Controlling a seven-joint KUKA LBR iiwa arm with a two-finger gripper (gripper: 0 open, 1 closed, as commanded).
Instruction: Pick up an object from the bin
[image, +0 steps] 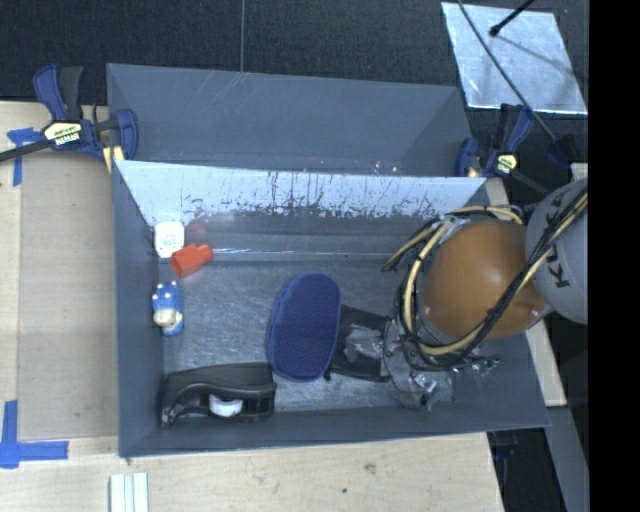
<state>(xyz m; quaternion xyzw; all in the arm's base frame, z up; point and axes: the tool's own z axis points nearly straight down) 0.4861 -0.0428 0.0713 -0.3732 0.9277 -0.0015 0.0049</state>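
Blue pad — perhaps black slab — beside gripper

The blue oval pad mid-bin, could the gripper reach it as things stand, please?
Probably yes: the blue oval pad lies uncovered just left of the gripper, with only a black piece between them.

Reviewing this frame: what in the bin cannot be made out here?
Camera view: whatever lies under the pincer, hidden by the arm's orange cover.
Camera view: the ends of the flat black thing, one under the blue oval pad, the other beneath the wrist.
Camera view: the small white-and-blue thing by the bin's left wall, too small to name.
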